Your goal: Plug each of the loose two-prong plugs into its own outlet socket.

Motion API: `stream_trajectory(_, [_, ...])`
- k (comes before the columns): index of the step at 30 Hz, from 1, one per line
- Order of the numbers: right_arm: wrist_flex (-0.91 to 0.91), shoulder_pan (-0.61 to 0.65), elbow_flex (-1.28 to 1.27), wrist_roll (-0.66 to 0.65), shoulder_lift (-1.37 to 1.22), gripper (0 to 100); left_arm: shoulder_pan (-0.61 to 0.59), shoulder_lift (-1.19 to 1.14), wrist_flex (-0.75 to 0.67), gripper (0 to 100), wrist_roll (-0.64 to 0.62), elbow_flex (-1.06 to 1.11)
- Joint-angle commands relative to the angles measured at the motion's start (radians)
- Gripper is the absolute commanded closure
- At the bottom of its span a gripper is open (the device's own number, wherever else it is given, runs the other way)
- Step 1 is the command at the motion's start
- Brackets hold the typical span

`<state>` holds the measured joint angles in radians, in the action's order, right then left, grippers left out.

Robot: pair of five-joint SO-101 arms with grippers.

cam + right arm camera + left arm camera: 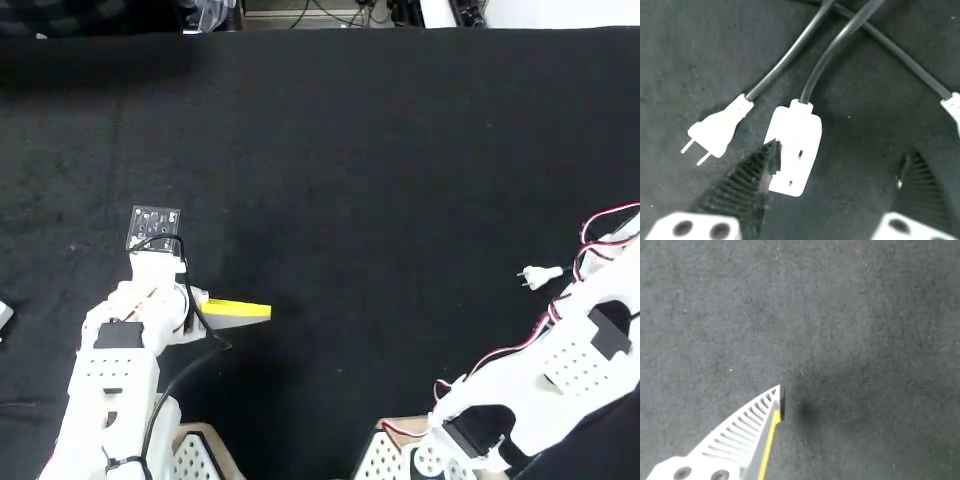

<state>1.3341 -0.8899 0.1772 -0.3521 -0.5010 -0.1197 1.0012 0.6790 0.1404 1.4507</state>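
First pickup pending. My right fingers (740,185): wide open, empty, over outlet socket (795,147). Left fingers (747,425): wide open, empty. Two-prong plug (538,276), desk's (350,150) three o'clock: likely next target.

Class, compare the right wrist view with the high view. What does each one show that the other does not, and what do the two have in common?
Right wrist view, not the high view: a white outlet socket with slots, dark cables crossing behind it, and the right gripper open, with one fingertip beside the socket.
High view, not the right wrist view: the left gripper, yellow-tipped and open, and a small black board just beyond that arm.
Both: a white two-prong plug lying loose on the black table cover.
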Motion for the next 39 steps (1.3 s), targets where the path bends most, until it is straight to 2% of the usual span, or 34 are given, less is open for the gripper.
stream_trajectory(1, [0.034, 0.037, 0.022, 0.002, 0.012, 64.2, -0.007, 0.0, -0.023, 29, 0.008, -0.005])
stream_trajectory(8, [0.029, 0.095, -0.021, 0.009, 0.053, 68.0, -0.007, 0.0, -0.021, 29, 0.008, -0.005])
stream_trajectory(18, [0.025, 0.094, -0.039, 0.057, 0.101, 68.0, -0.007, 0.0, -0.021, 29, 0.008, -0.007])
stream_trajectory(28, [-0.364, 0.035, -0.292, 0.081, 0.071, 68.0, -0.007, 0.0, -0.021, 29, 0.008, -0.004])
stream_trajectory(37, [-0.235, 0.043, -0.217, 0.086, 0.073, 68.5, -0.007, 0.0, -0.026, 29, 0.008, -0.004])
stream_trajectory(39, [-0.184, 0.043, -0.177, 0.087, 0.073, 72.6, -0.007, 0.0, -0.026, 29, 0.008, -0.004])
